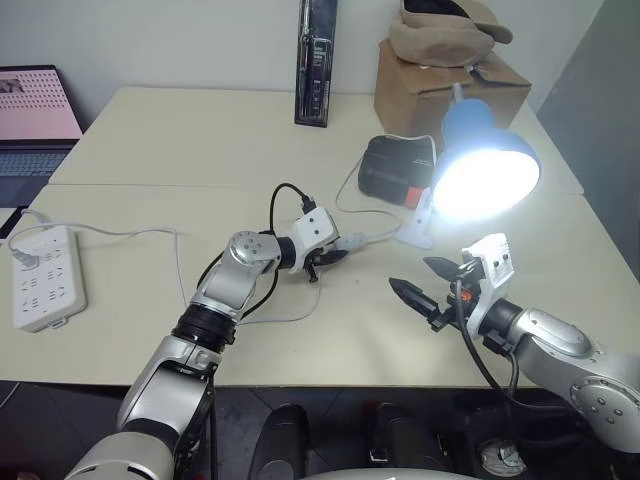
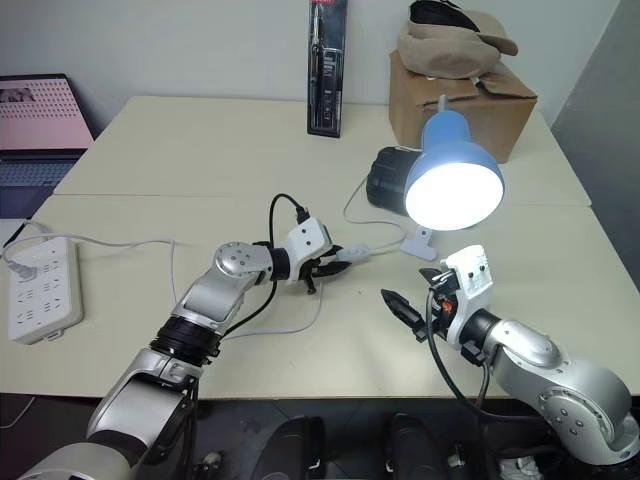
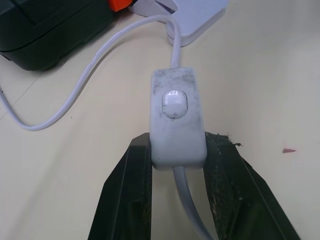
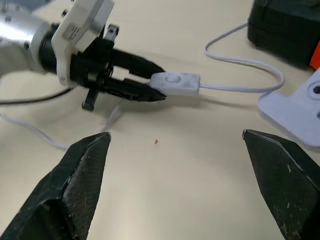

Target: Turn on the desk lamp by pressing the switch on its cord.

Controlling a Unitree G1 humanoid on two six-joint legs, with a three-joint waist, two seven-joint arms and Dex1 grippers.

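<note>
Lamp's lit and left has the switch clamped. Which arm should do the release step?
Left. The left gripper is shut on the switch, so only it can let go. The right gripper hangs open, apart from the cord, while the desk lamp glows.

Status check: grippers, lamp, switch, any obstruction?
Left gripper shut on switch. Right gripper open, empty, clear of cord. Lamp lit. Nothing in the way.
</note>
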